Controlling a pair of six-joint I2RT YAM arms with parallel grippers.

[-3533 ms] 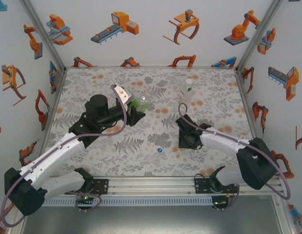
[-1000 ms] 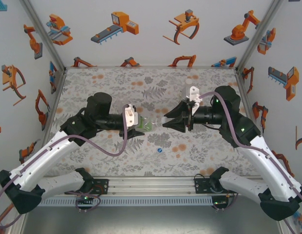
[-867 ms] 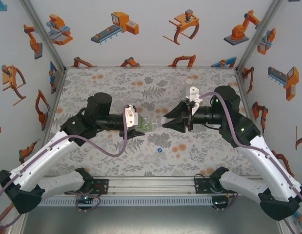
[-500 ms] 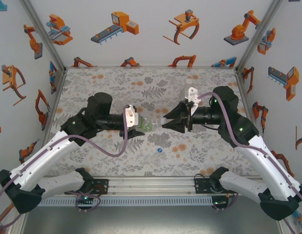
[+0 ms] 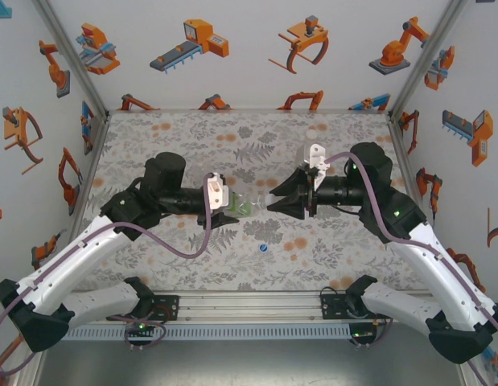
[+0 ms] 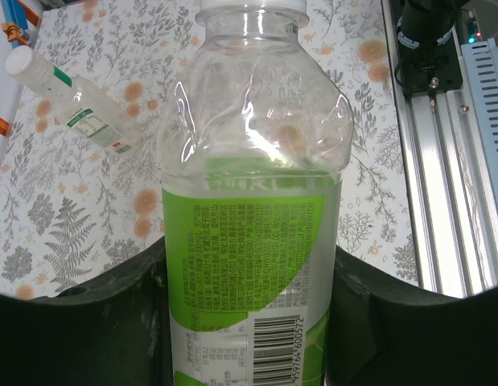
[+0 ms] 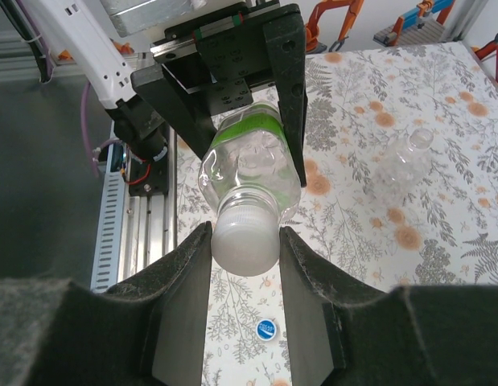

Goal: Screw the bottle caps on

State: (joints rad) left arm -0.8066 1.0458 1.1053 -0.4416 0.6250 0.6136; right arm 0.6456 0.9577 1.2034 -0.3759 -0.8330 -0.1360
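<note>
Left gripper (image 5: 230,206) is clamped round the green-labelled bottle (image 6: 250,241), held level above the middle of the table (image 5: 152,137). Its long axis runs straight across, neck aimed at the right gripper (image 5: 274,203). That one's felt-faced fingers (image 7: 183,305) pinch the white cap (image 7: 245,238) sitting on the mouth: smooth round plastic against thin, dented clear walls. Axes look lined up, so the twist falls to the right arm.

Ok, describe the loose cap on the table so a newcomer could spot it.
Start from the bottle held aloft over mid-table. Just toward the near edge of the floral table from it, the blue cap lies alone. It is small, round and blue, whereas the white cap sits on that bottle.
</note>
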